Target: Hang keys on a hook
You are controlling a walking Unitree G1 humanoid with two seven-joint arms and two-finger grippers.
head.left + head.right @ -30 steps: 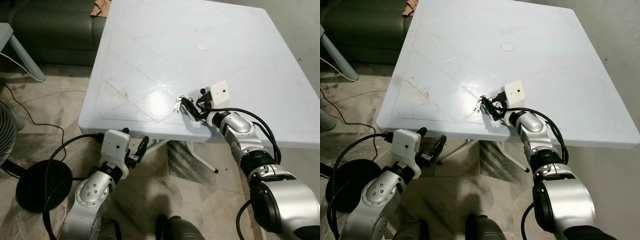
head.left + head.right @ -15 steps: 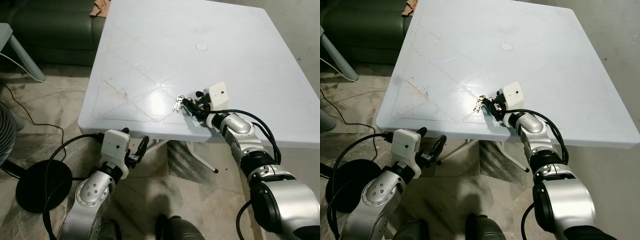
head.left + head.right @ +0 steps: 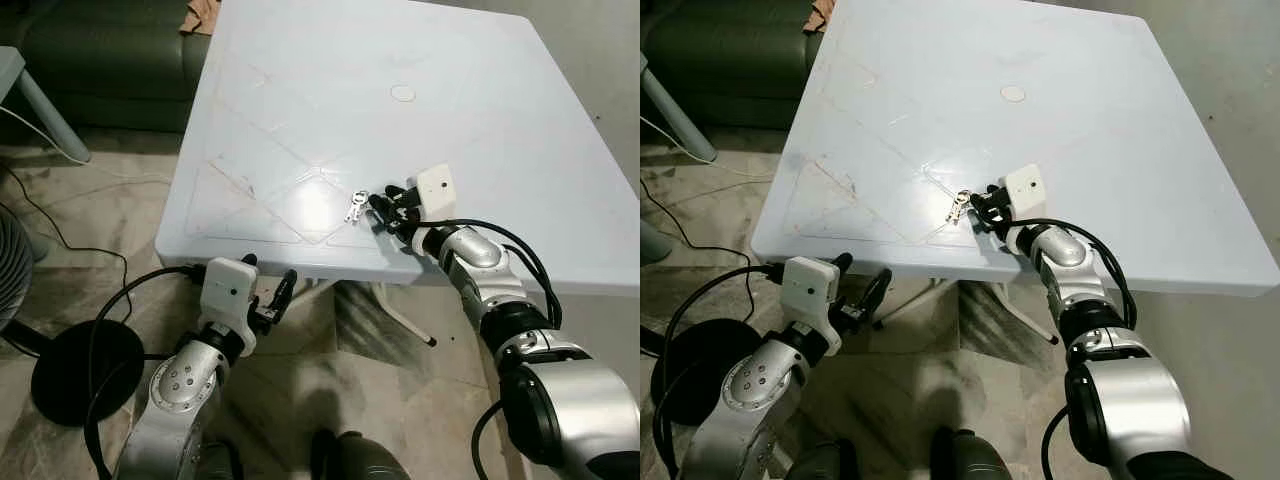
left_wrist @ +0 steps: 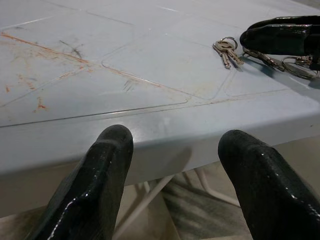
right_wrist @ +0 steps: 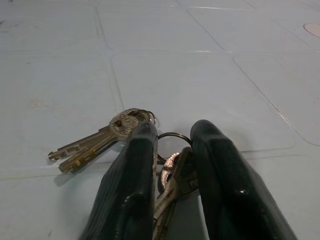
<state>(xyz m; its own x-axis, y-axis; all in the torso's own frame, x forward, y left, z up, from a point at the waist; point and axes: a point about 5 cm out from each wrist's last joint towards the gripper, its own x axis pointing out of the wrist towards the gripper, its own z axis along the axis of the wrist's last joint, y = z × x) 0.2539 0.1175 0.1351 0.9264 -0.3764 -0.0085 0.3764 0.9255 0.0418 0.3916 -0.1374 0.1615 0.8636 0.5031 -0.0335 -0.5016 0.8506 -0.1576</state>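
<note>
White plastic table (image 3: 330, 110), square, moulded diamond lines across the top, rust-coloured scuffs toward its 8 o'clock corner, a small round cap (image 3: 403, 93) at roughly 1 o'clock of centre. Floor (image 3: 120, 200) is mottled tile; a dark green sofa (image 3: 110, 50) sits off the table's 10 o'clock side, and a black round stand base (image 3: 75, 370) with cables lies on the floor at 8 o'clock. Right arm reaches up from 4 o'clock onto the table near its front edge; right gripper (image 3: 385, 210) rests low on the surface, white camera block just behind it. In the right wrist view the right gripper (image 5: 172, 137) has its two black fingers (image 5: 132, 165) drawn close together, a key ring and part of the bunch visible in the narrow gap between them. Keys (image 3: 356, 206) lie on the table top, near the front edge, at 9 o'clock of the right fingertips; two brass-and-silver blades (image 5: 95, 142) fan flat on the plastic, touching the surface. Left arm hangs below the table's front edge at 7 o'clock; left gripper (image 3: 272, 302) is off the table, fingers spread well apart with nothing between them. Left wrist view looks over the table lip toward the keys (image 4: 227, 50), left fingers (image 4: 95, 185) wide.
</note>
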